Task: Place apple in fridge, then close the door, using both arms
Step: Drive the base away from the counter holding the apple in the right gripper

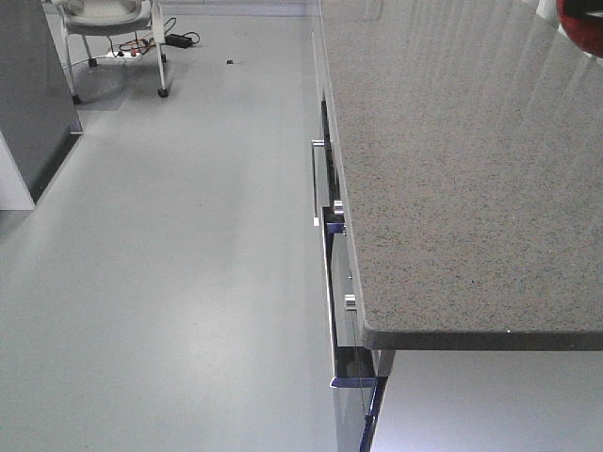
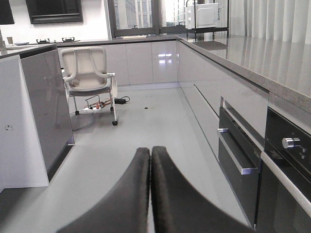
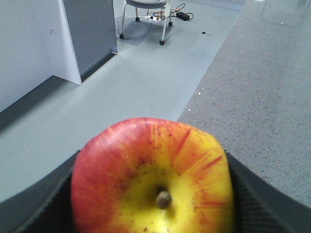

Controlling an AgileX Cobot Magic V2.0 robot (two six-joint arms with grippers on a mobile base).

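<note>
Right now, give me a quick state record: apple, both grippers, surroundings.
apple: red and yellow, gripped, stem dimple facing the right wrist camera
right gripper: shut on apple, near the counter edge
left gripper: shut, empty, aimed along the floor
counter: grey speckled top
chair: white, at the far end of the floor
fridge: not identifiable in any view

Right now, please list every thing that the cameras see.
round glossy apple: one, red and yellow, in the right gripper
speckled stone counter top: one, grey, on the right of the aisle
wheeled office chair: one, white, at the floor's far end
boxy microwave: one, white, at the counter's far end
built-in glass oven: one, black, under the counter
left gripper: one, black, shut, empty
right gripper: one, black, shut on the apple
</note>
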